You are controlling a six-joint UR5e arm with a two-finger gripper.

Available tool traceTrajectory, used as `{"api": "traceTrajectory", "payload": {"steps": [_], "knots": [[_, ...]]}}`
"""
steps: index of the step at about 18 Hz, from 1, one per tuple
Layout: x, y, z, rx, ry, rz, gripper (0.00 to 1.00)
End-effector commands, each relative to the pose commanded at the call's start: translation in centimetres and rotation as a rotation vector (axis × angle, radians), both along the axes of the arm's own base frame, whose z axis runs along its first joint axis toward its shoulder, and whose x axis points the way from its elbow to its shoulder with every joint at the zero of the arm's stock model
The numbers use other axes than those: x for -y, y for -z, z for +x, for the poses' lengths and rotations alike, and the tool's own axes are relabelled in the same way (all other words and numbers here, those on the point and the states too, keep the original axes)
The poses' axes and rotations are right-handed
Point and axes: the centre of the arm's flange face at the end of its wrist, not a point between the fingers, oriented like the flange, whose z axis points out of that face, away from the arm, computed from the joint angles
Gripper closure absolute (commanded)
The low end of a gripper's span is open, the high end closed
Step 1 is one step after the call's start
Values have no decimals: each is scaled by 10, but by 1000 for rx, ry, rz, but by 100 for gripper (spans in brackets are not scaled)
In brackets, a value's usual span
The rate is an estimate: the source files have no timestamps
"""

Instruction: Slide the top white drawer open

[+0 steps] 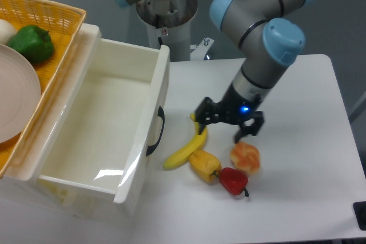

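A: Glossy cream-white plastic, deep and boxy: the top white drawer [97, 135], slid far out of its cabinet toward the table, tray bare inside. Black curved bar handle [155, 132] on the panelled front, free of any contact.

B: And the black two-finger gripper [229, 127]?

A: Well apart from the handle, low over the white tabletop [297, 152], at the end of the grey arm with pale blue joint caps [269, 27]. Fingers spread apart, pinching nothing. Small blue light lit on the wrist.

B: Beneath and beside it?

A: Yellow banana [184, 150] lying slantwise, upper end just under the left finger. Touching or not: cannot tell. Yellow bell pepper [205, 165] beside the banana's lower half, red bell pepper [233, 181] against it, orange-and-cream bun-like piece [245, 157] below the right finger.

B: Atop the cabinet?

A: Woven yellow basket [54, 21] holding a green bell pepper [30, 43], a pale round plate [17, 101] and a white rounded item at the frame's edge.

B: Any legible writing?

A: None readable. Small red mark on the arm's grey base column [166, 15], too small to make out.
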Motion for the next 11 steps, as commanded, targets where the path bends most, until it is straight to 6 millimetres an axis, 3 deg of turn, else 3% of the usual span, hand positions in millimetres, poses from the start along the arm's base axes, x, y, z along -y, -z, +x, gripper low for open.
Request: {"api": "traceTrajectory", "payload": {"steps": [7,11], "knots": [[37,43,-51,-74,170,-109,0],[44,65,-66,-90,196,-165,0]]}}
